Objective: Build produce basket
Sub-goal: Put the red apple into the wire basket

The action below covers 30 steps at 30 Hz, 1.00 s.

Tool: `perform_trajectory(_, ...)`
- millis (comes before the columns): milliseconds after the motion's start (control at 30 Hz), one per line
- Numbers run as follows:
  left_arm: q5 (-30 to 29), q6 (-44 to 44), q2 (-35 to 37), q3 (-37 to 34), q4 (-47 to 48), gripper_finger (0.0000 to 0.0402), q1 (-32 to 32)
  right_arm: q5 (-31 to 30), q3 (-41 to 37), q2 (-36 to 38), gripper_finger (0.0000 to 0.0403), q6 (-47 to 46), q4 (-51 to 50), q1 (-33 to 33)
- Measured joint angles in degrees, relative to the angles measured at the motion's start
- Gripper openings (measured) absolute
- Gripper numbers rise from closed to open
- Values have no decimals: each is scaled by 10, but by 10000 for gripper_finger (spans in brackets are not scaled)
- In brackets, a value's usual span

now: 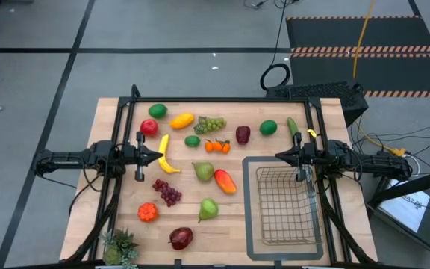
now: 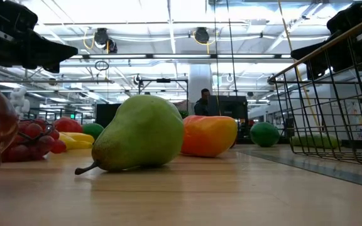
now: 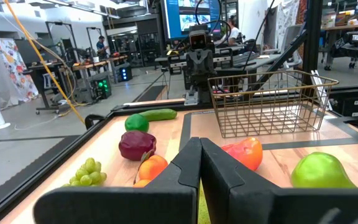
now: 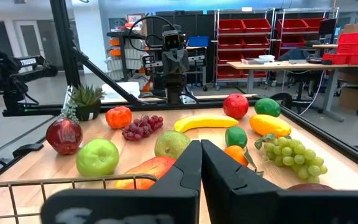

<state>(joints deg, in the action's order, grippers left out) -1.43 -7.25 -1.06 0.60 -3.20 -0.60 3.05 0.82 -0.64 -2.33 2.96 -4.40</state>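
The produce lies loose across the wooden table: a banana (image 1: 166,155), green grapes (image 1: 210,124), red grapes (image 1: 167,192), pears (image 1: 204,171) (image 1: 208,209), a red-orange mango (image 1: 225,181), a cucumber (image 1: 293,125), apples and limes. The wire basket (image 1: 282,205) stands empty on a flat grey tray (image 1: 254,224) at the near right. My left gripper (image 1: 157,157) hangs shut above the table's left side, level, pointing right over the banana. My right gripper (image 1: 278,156) hangs shut above the basket's far edge, pointing left. In the wrist views both grippers (image 3: 199,144) (image 4: 199,146) have their fingers together with nothing between them.
A spiky green potted plant (image 1: 119,246) stands at the near left corner. A dark frame runs along the table's far and side edges (image 1: 215,99). Bare wood lies between the near pear and the tray.
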Motion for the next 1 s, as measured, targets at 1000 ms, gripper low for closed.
perform_trajectory(1000, -6, 59, -63, 158, 74, 3, 0, 0, 0, 0, 0, 0, 0, 0)
